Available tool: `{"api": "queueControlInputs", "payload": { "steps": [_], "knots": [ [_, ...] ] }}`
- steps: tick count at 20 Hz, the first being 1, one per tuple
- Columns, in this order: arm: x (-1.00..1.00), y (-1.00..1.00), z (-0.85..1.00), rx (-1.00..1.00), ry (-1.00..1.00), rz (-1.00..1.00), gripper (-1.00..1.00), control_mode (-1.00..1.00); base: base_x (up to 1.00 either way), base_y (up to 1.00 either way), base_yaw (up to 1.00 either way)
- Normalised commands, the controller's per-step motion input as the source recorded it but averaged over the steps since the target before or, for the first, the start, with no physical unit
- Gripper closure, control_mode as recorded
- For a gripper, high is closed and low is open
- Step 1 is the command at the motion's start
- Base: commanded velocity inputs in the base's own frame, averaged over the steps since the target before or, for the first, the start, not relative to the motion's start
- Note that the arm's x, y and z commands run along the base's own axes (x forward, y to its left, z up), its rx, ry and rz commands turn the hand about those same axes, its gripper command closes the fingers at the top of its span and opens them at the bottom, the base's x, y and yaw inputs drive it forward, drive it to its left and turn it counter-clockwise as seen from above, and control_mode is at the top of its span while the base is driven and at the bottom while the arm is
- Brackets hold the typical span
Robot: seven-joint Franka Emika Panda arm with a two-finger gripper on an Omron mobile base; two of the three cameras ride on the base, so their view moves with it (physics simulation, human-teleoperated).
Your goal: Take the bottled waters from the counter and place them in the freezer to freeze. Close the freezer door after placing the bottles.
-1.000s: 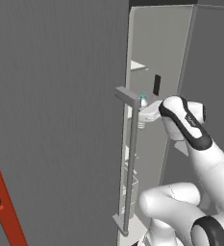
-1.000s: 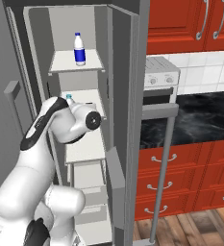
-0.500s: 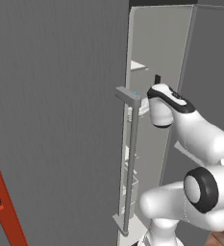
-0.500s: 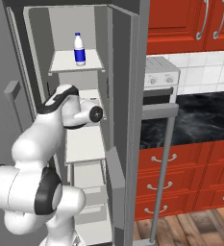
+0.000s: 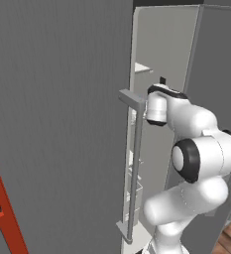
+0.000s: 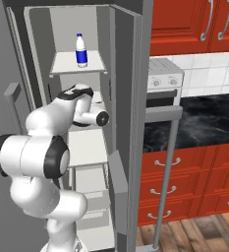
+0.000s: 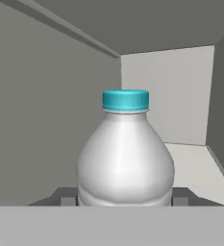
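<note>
In the hand view a white bottled water (image 7: 125, 158) with a teal cap fills the centre, and my gripper (image 7: 124, 198) is shut on its lower body. Behind it are the freezer's pale back wall and a white shelf (image 7: 192, 161); whether the bottle rests on anything cannot be told. The white bottled water (image 6: 81, 50) with blue label and cap stands upright on the upper freezer shelf (image 6: 67, 66). My arm (image 6: 81, 106) reaches into the compartment one level below that shelf. The freezer door (image 6: 135, 108) stands wide open on the right, its bar handle (image 6: 168, 162) facing outward.
A closed grey door (image 5: 62, 124) with a vertical bar handle (image 5: 135, 168) flanks the opening on the left. White drawers (image 6: 91, 197) fill the freezer's lower part. Beyond the open door are the black marble counter (image 6: 209, 123), red drawers and a white toaster oven (image 6: 162, 81).
The arm has pushed forward and carried the teal-capped bottle from the door's edge deeper into the freezer compartment. The grip has stayed shut.
</note>
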Motion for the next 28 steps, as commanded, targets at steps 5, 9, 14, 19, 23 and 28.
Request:
{"api": "queueControlInputs", "payload": {
  "steps": [5,9,14,19,23,28],
  "knots": [
    [0.51,0.12,-0.16,0.0,0.01,0.0,1.0,-1.0,0.0,0.0,0.0],
    [0.43,0.2,-0.19,0.0,0.0,0.0,1.0,-1.0,0.0,0.0,0.0],
    [0.48,0.11,-0.21,0.0,0.0,0.0,1.0,-1.0,0.0,0.0,0.0],
    [0.34,0.09,-0.34,-0.01,0.0,0.0,1.0,-1.0,0.0,0.0,0.0],
    [0.06,0.01,-0.43,-0.04,-0.02,0.0,1.0,-1.0,0.0,0.0,0.0],
    [0.0,0.0,-0.19,0.0,-0.02,0.0,1.0,-1.0,0.0,0.0,0.0]
  ]
}}
